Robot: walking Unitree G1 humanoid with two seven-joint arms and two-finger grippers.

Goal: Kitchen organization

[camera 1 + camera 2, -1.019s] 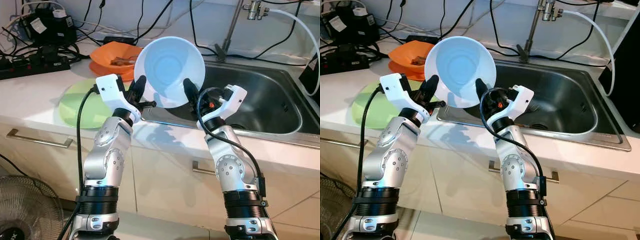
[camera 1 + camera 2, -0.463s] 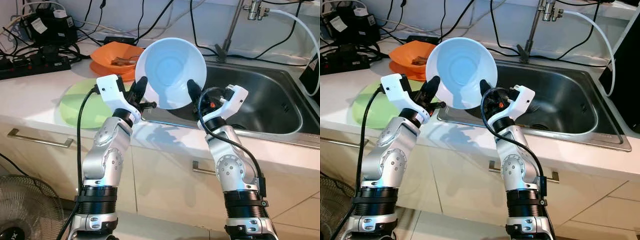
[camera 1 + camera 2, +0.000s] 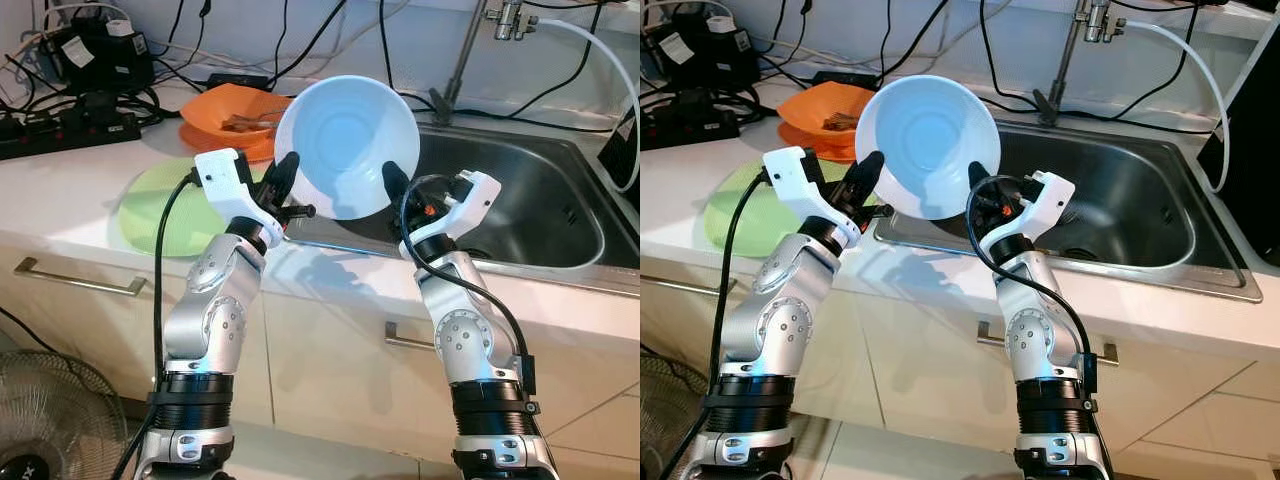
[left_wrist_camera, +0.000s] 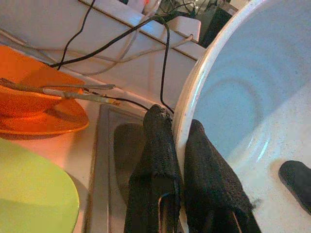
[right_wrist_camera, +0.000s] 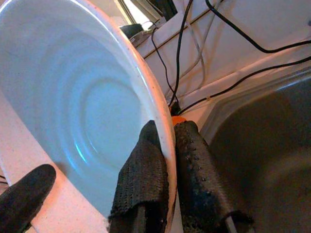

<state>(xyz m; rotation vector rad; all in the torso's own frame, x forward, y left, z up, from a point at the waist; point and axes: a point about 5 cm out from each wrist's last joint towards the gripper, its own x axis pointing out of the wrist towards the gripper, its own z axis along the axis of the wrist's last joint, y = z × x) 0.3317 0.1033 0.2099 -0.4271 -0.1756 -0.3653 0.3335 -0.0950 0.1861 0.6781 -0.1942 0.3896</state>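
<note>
Black cables and a power strip (image 3: pixel 70 128) sit at the far left of your table (image 3: pixel 60 205), with a fan (image 3: pixel 50 420) low on the floor near the cabinet. Moving right, you have a flat green plate (image 3: pixel 165 205) lying on the table, and beyond it an orange bowl (image 3: pixel 230 115) resting on an orange plate, with utensils inside it. Your left hand (image 3: pixel 283 190) is clamped on the left rim of the white bowl (image 3: pixel 345 145), one finger inside and one outside, as the left wrist view shows. You are holding that bowl in the air, tipped so its opening faces the camera, above the near left corner of the steel sink (image 3: pixel 520 200). Your right hand (image 3: pixel 397 185) grips the bowl's lower right rim the same way, fingers pinching the wall from both sides, as you can see in the right wrist view. Farther right, the sink basin stretches away, with a tap (image 3: pixel 505 18) and a white hose over its far edge.
</note>
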